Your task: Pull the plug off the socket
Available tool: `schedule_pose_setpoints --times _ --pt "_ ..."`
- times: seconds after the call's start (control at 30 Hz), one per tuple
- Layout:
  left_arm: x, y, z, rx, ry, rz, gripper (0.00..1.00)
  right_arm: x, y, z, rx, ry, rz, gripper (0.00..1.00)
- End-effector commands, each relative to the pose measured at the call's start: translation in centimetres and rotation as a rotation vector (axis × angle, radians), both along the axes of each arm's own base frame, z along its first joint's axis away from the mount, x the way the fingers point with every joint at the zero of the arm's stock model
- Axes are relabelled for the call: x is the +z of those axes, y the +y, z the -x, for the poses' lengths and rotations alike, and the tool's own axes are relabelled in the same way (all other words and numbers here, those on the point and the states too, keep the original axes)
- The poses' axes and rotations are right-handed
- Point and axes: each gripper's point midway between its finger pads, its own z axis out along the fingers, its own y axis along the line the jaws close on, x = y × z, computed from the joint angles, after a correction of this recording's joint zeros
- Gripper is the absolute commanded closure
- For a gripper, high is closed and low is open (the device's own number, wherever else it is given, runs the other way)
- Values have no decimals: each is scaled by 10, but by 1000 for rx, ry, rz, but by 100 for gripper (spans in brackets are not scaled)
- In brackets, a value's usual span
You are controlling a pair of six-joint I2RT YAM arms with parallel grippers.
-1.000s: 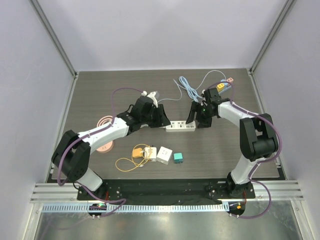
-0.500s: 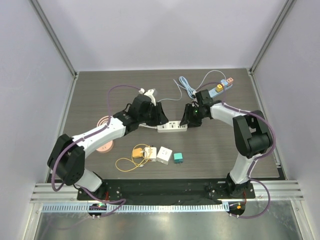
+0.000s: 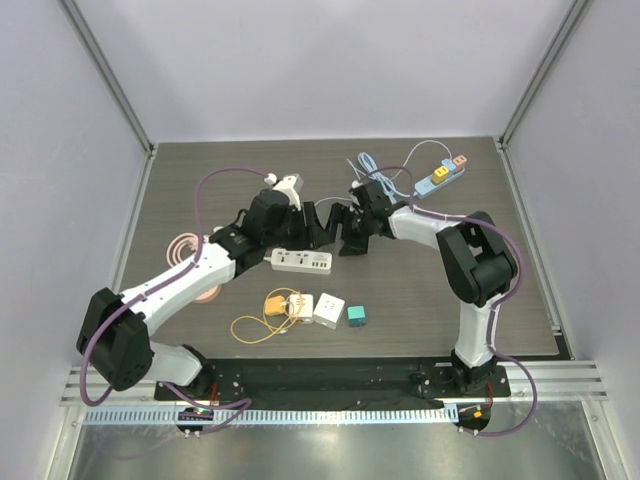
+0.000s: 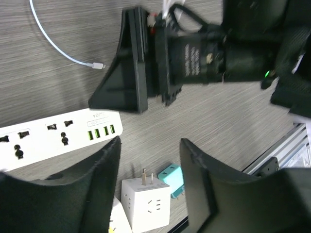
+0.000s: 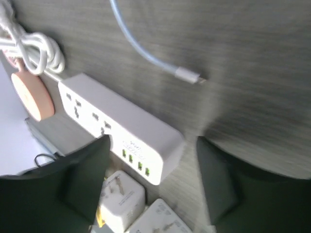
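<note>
The white power strip [image 3: 300, 262] lies flat in the middle of the table, and no plug shows in its sockets. It shows at the left of the left wrist view [image 4: 58, 131] and across the right wrist view [image 5: 121, 128]. My left gripper [image 3: 318, 226] hovers just past the strip's right end, open and empty [image 4: 148, 160]. My right gripper [image 3: 345, 236] is right next to it, facing it, open and empty [image 5: 150, 170], off the strip. Loose plugs lie nearer: a white cube adapter [image 4: 148, 208] and a teal plug [image 4: 172, 177].
A yellow cable with an orange plug [image 3: 268, 308], two white adapters [image 3: 328, 311] and the teal plug [image 3: 356, 316] lie at the front. A pink disc [image 3: 205, 280] with coiled cord is at the left. Blue cables [image 3: 380, 175] and a blue-orange strip [image 3: 445, 172] are at the back.
The power strip has slid left and nearer the front. Both arms have swung left with it, and the right gripper has come off the strip's right end.
</note>
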Motion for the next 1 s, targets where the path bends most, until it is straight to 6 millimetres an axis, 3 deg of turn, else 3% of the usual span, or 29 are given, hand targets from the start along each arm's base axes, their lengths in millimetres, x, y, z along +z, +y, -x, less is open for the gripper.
schedule_pose_setpoints --times 0.0,0.03,0.07,0.13,0.23,0.3,0.33,0.37,0.4,0.43,0.47,0.53,0.57,0.67,0.83,0.93,0.97 --pt "23 3 2 -45 -76 10 45 41 -40 -45 -112 -161 75 18" --pt "16 8 4 -31 -78 -7 43 43 -56 -51 -151 -175 109 13" --pt "20 13 2 -2 -95 2 38 43 -90 -63 -230 -165 139 11" --pt "13 13 9 -25 -77 4 36 45 -124 -70 -302 -139 148 10" --pt "10 11 16 -65 -73 5 36 46 -197 -99 -483 -149 266 7" --pt "15 12 17 -50 -84 32 36 51 -229 -115 -578 -178 328 6" --pt "10 12 20 -49 -74 41 36 42 -239 -120 -614 -163 362 6" --pt "12 10 19 -48 -77 62 37 50 -249 -134 -654 -191 393 7" --pt "13 7 21 -54 -68 80 37 47 -259 -142 -681 -186 421 7" --pt "14 2 25 -86 -55 101 37 31 -265 -144 -687 -150 465 6" --pt "18 -1 26 -97 -54 115 38 40 -274 -160 -719 -186 499 7" --pt "20 -2 28 -98 -57 133 39 23 -282 -170 -735 -172 547 7" --pt "17 -1 28 -91 -54 133 38 31 -286 -184 -750 -203 560 7" --pt "11 -2 29 -103 -44 122 39 23 -300 -202 -779 -205 615 7" --pt "23 5 30 -75 -82 144 38 9 -308 -214 -803 -190 649 9" --pt "17 8 25 -47 -76 119 38 -5 -309 -218 -771 -163 680 14" --pt "14 4 25 -77 -61 107 39 5 -312 -227 -780 -180 685 18"
